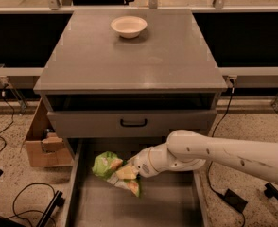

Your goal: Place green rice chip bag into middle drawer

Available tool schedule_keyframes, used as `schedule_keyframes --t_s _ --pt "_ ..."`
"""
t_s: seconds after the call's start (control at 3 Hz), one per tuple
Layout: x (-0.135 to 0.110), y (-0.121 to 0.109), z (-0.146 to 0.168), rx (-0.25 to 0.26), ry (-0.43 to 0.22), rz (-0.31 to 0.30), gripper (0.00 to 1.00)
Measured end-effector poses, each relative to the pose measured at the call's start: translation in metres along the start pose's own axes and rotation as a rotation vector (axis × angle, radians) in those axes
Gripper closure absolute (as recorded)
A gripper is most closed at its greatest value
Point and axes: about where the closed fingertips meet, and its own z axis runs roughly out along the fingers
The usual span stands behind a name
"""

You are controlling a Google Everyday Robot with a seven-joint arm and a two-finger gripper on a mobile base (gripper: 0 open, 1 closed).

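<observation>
The green rice chip bag is crumpled light green with tan chip pictures. It hangs low inside the open middle drawer, over the left part of its grey floor. My gripper comes in from the right at the end of the white arm. It is shut on the bag's right side. The near finger shows in front of the bag. I cannot tell whether the bag touches the drawer floor.
A white bowl stands at the back of the cabinet top. The closed drawer front with a black handle is just above the arm. A cardboard box and cables lie on the floor left of the drawer. A black adapter lies on the right.
</observation>
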Motion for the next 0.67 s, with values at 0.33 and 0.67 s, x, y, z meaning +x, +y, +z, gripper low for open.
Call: schedule_keyframes --t_s 0.33,0.67 --pt "0.021 -0.010 0.019 0.046 0.048 0.060 1.00" --pt "0.048 0.002 0.043 0.079 0.082 0.098 1.00"
